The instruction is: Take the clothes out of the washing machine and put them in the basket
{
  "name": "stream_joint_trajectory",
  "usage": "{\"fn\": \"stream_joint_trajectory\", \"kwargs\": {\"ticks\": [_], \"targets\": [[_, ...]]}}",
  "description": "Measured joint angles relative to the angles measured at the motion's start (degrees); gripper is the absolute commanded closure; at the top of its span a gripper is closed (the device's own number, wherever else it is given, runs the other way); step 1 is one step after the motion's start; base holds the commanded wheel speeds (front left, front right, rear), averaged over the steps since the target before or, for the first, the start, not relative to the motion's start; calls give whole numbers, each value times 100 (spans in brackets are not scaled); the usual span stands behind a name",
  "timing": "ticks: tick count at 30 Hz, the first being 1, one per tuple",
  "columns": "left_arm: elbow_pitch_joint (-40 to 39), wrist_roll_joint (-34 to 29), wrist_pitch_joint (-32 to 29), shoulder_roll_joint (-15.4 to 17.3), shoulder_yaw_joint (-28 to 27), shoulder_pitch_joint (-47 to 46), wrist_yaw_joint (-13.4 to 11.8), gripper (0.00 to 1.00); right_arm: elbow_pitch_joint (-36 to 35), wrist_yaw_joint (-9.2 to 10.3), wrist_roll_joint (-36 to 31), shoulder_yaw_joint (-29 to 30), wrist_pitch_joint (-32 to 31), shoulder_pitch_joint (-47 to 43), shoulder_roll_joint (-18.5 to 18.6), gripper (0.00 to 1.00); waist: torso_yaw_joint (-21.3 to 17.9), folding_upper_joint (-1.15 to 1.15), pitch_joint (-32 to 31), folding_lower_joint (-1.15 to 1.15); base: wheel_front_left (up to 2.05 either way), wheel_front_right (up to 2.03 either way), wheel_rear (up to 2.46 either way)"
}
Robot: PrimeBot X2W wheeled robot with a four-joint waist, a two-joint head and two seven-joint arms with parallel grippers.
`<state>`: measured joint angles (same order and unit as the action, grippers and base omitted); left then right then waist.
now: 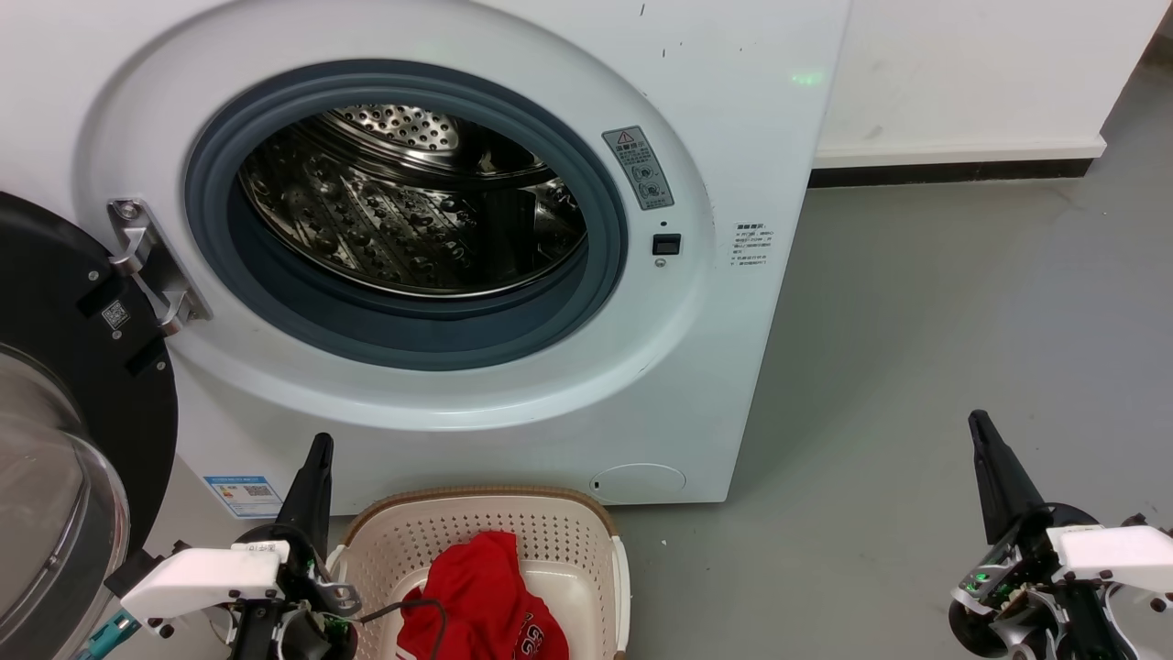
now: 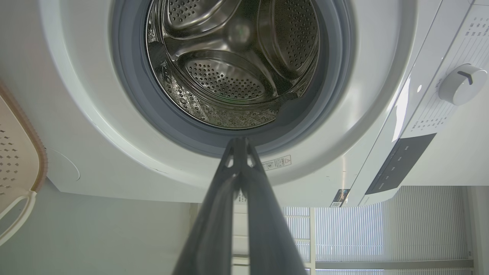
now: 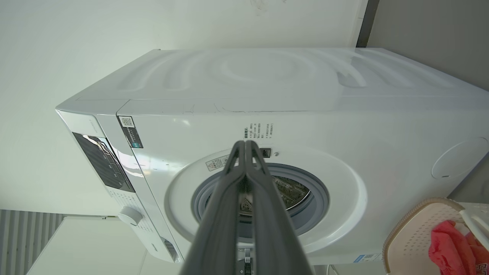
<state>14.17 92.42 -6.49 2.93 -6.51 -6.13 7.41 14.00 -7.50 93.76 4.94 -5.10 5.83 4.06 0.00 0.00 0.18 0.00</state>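
Head view, left tool (image 1: pixel 319 454): fingers pressed together on nothing, pointing up at the washing machine (image 1: pixel 733 110). It sat low and empty, in my judgement because no garment was waiting to be carried.
Head view, right tool (image 1: pixel 981 431): also clenched and empty, over bare floor (image 1: pixel 898 367), well apart from the left tool and off to the machine's side.
Head view, clothes (image 1: pixel 476 587): a red heap with white lettering lay in the basket (image 1: pixel 476 495), just to the right of the left tool. Whether it was one garment or two could not be told.
Head view, basket: it stood on the floor below the porthole (image 1: pixel 607 266), likely so that a lift out of the drum (image 1: pixel 403 229) ended in a short drop.
Head view, door (image 1: pixel 64 385): it was swung wide to the left of the left tool, which kept the opening free.
Left wrist view, drum: it lay straight ahead of the closed fingertips, and its visible steel showed no red cloth.
Right wrist view, clothes: red fabric sat in the basket, low and to the right of the fingers, which met at their tips.
Progress: judged done, or nearly so.
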Motion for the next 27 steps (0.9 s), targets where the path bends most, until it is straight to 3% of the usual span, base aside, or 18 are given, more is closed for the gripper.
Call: {"fn": "stream_joint_trajectory", "kwargs": {"ticks": [27], "targets": [[0,0,0,-1,0,0,0,100,3,0,-34,42,-48,1,-34,100,0,0,0,0,0,0,0]]}}
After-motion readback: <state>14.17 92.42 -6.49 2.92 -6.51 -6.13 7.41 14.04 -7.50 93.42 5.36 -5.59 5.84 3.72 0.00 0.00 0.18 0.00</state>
